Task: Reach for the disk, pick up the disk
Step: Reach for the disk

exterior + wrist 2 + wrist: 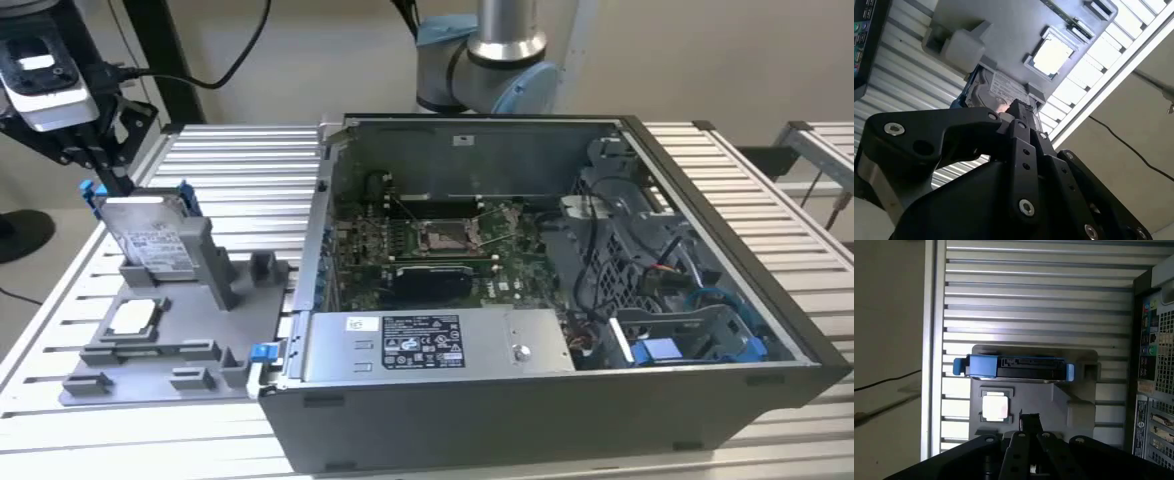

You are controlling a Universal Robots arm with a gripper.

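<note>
slatted table [747,180]: the whole setup was carried on it. The grey fixture [187,345], used here as the landmark, was placed toward the exterior view's left.

computer case [534,410]: it was laid open just beside the grey fixture, on the fixture's side toward the exterior view's right. A motherboard and a silver box [424,345] with a black label were exposed inside.

grey fixture: a moulded tray of slots and pockets was seen, with three parts seated in it and other pockets unfilled.

gripper [110,178]: it was held above the grey fixture, over the fixture's far end in the exterior view, with the tip close to the disk's upper corner. Contact could not be confirmed. The jaws appeared to be pressed together with nothing between them. In the first wrist view the gripper [1029,416] was seen poised over the fixture to one side of the disk, not astride it.

disk [154,238]: it was stood on edge in an upright slot of the grey fixture, label outward and blue bracket around it. In the first wrist view the disk [1029,368] was seen edge-on, seated in that slot.

chip [134,318]: a small square silver part was laid flat in a pocket of the grey fixture, near the foot of the disk's slot and apart from the disk.

progress: the reach was judged nearly complete, as the gripper had been brought close above the disk. The grasp was judged not yet made, since the disk was seated in the fixture and was not held. The jaws were not spread around it, so the pick-up was left to be done.
</note>
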